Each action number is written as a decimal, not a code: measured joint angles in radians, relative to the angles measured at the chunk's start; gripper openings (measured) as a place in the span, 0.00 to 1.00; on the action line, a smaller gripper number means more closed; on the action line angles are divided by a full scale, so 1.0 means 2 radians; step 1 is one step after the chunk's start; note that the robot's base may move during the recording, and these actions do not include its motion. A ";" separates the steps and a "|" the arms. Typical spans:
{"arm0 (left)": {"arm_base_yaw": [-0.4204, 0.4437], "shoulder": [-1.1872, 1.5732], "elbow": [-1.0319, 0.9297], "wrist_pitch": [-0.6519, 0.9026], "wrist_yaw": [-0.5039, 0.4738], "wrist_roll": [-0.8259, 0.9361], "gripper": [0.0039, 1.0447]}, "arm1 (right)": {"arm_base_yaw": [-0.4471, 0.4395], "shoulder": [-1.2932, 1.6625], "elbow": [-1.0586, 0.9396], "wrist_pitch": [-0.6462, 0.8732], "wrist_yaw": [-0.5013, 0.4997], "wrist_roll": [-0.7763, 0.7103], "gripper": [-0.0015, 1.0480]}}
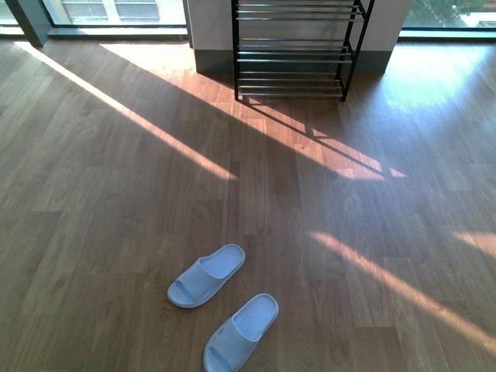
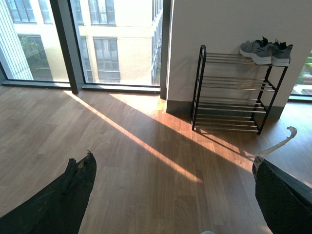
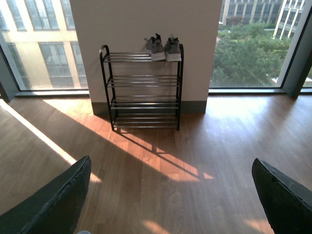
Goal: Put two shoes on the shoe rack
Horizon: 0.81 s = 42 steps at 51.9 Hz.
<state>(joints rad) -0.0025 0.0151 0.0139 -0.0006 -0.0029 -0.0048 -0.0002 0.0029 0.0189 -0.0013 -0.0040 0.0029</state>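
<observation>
Left claw (image 2: pixel 173 158) and right claw (image 3: pixel 170 161) gape wide, empty; shoes (image 3: pixel 161 48) sit atop the rack (image 3: pixel 141 92) well ahead, so disturb nothing.

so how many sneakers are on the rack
2: one sneaker and a second sneaker beside it, both at one end of the rack's top shelf. None shows on the lower shelves.

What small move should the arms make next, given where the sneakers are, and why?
Probably only draw both arms back to rest, with no new grasp. The grey sneakers already stand side by side on the top shelf of the shoe rack, far from both arms. The left gripper and the right gripper are open and hold nothing, so the placing is still to be done.
</observation>
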 joint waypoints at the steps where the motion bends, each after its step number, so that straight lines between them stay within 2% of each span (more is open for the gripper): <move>1: 0.000 0.000 0.000 0.000 0.000 0.000 0.91 | 0.000 0.000 0.000 0.000 0.000 0.000 0.91; 42: 0.000 0.000 0.000 0.000 0.001 0.000 0.91 | 0.000 0.000 0.000 0.000 0.002 0.000 0.91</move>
<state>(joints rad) -0.0025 0.0151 0.0139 -0.0006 -0.0017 -0.0044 -0.0002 0.0029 0.0189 -0.0013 -0.0006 0.0029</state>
